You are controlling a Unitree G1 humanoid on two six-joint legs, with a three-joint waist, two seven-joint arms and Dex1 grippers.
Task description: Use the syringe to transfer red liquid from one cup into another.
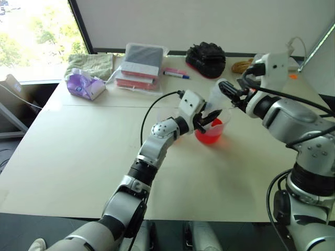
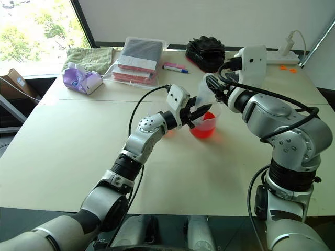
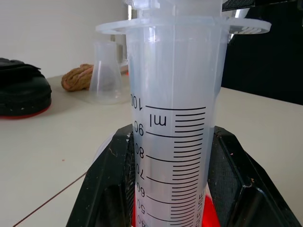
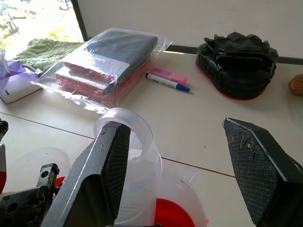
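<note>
The left gripper (image 2: pixel 201 112) is clamping the syringe (image 3: pixel 175 118) by its barrel, directly over the beaker (image 2: pixel 204 127), which is sitting near mid-table (image 1: pixel 78 157) and holding red liquid (image 1: pixel 210 137).

The head views are giving the overall layout: syringe standing close to upright, slightly tilted, its long axis running from the beaker up toward the right gripper (image 1: pixel 226 90), lower end pointing down into the beaker. The tip itself is hidden behind the fingers and the beaker wall.

The left wrist view is adding detail the head views lack: millilitre graduations printed along the clear barrel, the finger flange at the top, black fingers (image 3: pixel 109 184) pressing both sides, and red showing low between them. It is also showing the smaller cup (image 3: pixel 105 73) standing well behind, near a coil of rope (image 3: pixel 78 78).

The right wrist view is showing the right gripper's jaws standing apart, released, with the top of the syringe beside one finger (image 4: pixel 106 161); contact cannot be told. Beyond are lying a bagged packet (image 4: pixel 104 61), a blue-capped marker (image 4: pixel 168 81) and a black glove (image 4: pixel 236 56).
</note>
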